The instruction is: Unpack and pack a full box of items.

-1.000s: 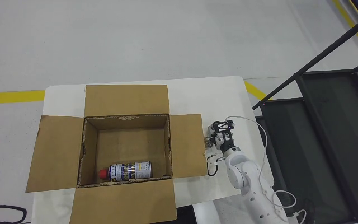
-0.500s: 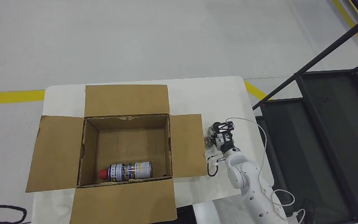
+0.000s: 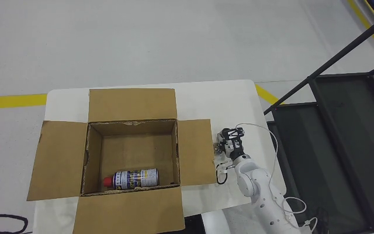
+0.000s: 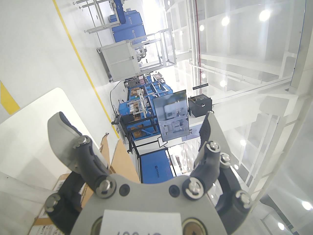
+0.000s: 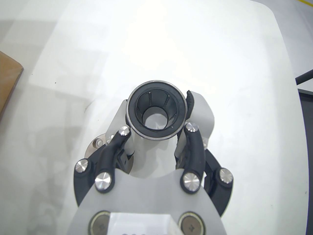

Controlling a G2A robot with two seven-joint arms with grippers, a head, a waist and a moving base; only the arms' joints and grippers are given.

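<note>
Pale grey floor [image 3: 175, 35], yellow line [image 3: 20, 100] across it, white table [image 3: 234, 96], dark metal frame [image 3: 318, 70] alongside, bright ceiling lights [image 4: 264, 14]

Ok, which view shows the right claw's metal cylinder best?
Right wrist view: metal cylinder close up in the right claw, bore visible. Top view shows it tiny; left wrist view faces elsewhere.

You see even, bright overhead light on the white table [image 3: 234, 99]; the box [image 3: 131, 153] interior lies in soft shade. In the left wrist view, ceiling lamps [image 4: 264, 14] flare and straight lines bow toward the edges.
</note>
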